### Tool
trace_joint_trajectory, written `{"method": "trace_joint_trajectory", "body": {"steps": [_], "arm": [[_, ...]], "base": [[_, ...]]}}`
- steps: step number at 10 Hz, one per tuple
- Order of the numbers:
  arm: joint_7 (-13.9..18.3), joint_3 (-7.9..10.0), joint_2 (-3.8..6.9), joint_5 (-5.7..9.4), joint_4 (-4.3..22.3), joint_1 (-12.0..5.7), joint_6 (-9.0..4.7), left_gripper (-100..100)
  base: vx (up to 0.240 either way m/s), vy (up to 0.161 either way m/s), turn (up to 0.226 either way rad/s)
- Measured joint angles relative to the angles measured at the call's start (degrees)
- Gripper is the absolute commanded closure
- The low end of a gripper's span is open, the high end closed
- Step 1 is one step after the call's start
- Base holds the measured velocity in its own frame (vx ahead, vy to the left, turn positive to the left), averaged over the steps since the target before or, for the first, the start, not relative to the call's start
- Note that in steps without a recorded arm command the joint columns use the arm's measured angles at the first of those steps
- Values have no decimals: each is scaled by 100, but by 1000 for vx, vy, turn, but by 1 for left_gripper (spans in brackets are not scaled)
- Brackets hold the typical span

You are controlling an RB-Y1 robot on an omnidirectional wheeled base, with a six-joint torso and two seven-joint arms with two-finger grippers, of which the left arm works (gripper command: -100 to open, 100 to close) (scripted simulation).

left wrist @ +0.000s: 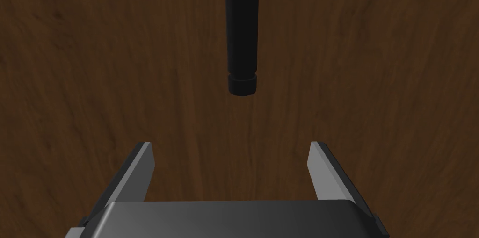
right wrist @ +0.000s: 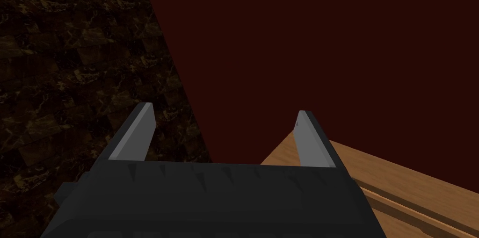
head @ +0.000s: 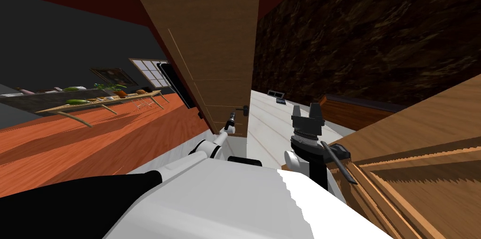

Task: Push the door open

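A brown wooden door (head: pixel 216 53) stands ajar ahead of me, its free edge toward the right, with a black lever handle (head: pixel 244 110) low on it. My left arm reaches forward and its gripper (head: pixel 230 121) is up against the door face just beside the handle. In the left wrist view the wooden door (left wrist: pixel 93 85) is very close, the black handle (left wrist: pixel 242 34) lies just beyond the open left gripper (left wrist: pixel 230 148), and nothing is between the fingers. My right gripper (head: pixel 308 111) is raised at my right, open and empty (right wrist: pixel 223 113).
Beyond the door's edge a pale plank floor (head: pixel 272 123) leads past a dark mottled wall (head: pixel 376 39). A second wooden door stands close at my right. To my left lie an orange wood floor (head: pixel 94 133) and a long table (head: pixel 103 101) with vegetables.
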Motion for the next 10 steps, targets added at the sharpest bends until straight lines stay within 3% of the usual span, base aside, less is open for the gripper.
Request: {"method": "trace_joint_trajectory", "body": {"steps": [3, 7, 8, 10], "arm": [[-324, -91, -153, 390, 192, -116, -118, -100], [-698, -169, -360, 803, 258, -193, -152, -100], [-710, -173, -365, 811, 265, -195, -159, -100], [-683, -182, -244, 809, 303, -211, -172, -100]], "base": [[-93, -68, -13], [-75, -105, -6], [73, 80, -8], [151, 147, -19]]}}
